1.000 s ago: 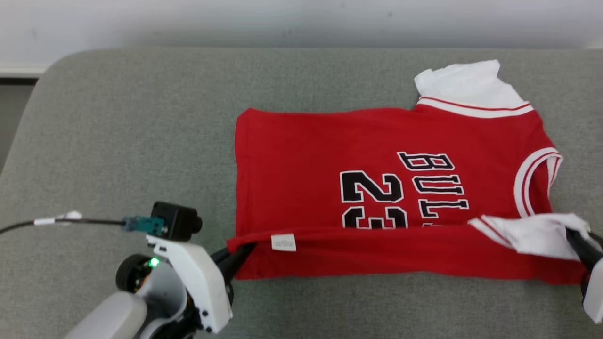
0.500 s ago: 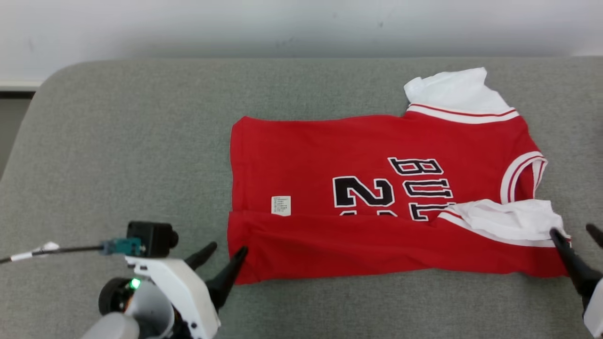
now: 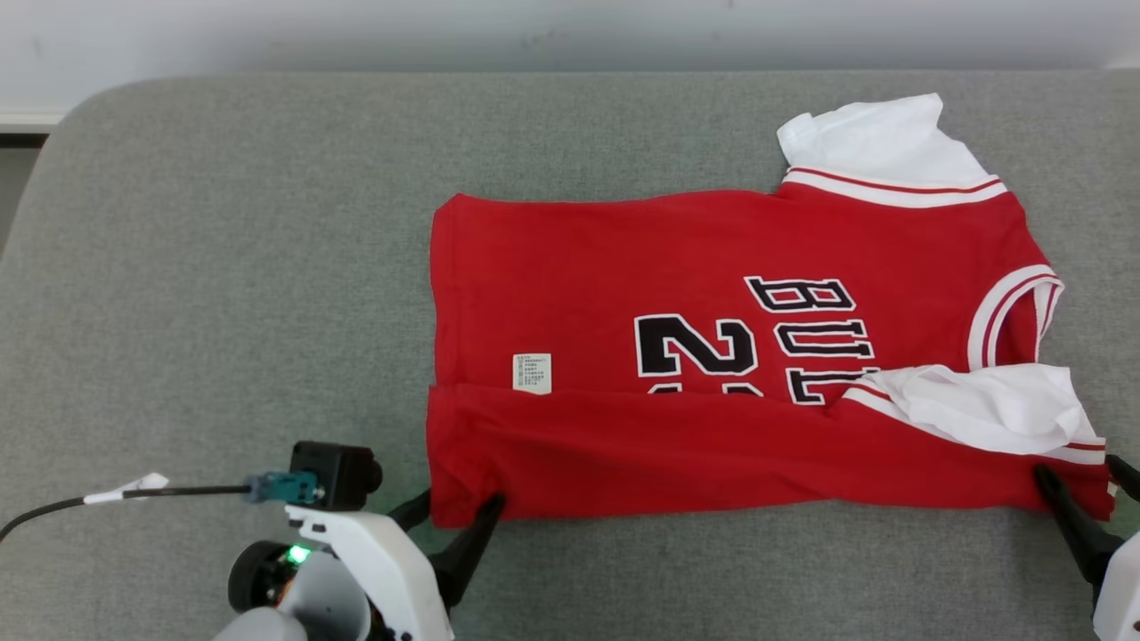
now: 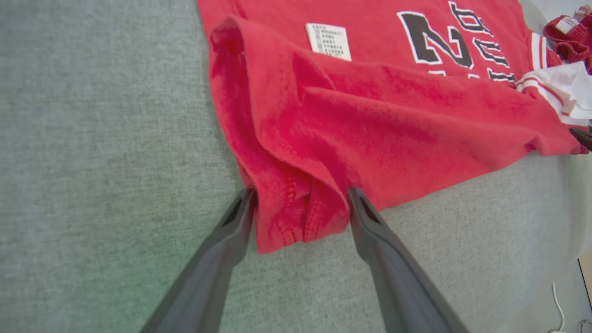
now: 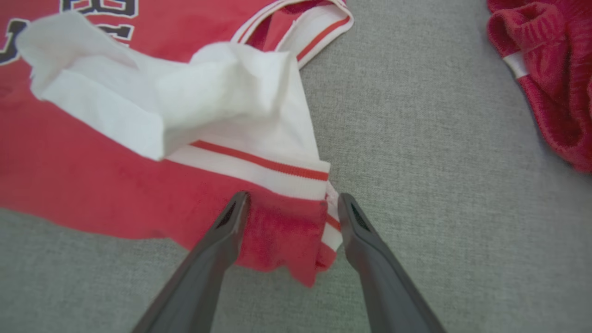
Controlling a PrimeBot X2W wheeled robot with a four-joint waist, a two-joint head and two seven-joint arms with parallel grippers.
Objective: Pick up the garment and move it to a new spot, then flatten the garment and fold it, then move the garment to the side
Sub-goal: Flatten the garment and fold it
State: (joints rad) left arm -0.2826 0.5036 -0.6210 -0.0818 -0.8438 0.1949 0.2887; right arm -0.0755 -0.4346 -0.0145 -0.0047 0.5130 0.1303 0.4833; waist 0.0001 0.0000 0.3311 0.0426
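Observation:
A red jersey, the garment (image 3: 570,285), lies on the grey cushion with its near strip folded over the black "23". Its white sleeves (image 3: 980,409) are at the right end. My left gripper (image 3: 459,503) stands open at the near left corner. In the left wrist view the left gripper (image 4: 299,192) has the hem corner of the garment (image 4: 393,120) lying loose between its spread fingers. My right gripper (image 3: 1078,470) is open at the near right corner. In the right wrist view the right gripper (image 5: 292,198) straddles the garment's (image 5: 92,171) striped corner below a crumpled white sleeve (image 5: 185,92).
The grey cushion (image 3: 223,267) stretches bare to the left and toward me. A white wall (image 3: 534,27) runs along its far edge. Another crumpled red cloth (image 5: 555,83) lies to the right of the jersey. A cable (image 3: 134,488) trails left from my left wrist camera.
Both grippers were shut on the jersey's near edge a second ago and have let go. The folded strip has dropped flat onto the jersey. The open fingers have since moved down around the corners.

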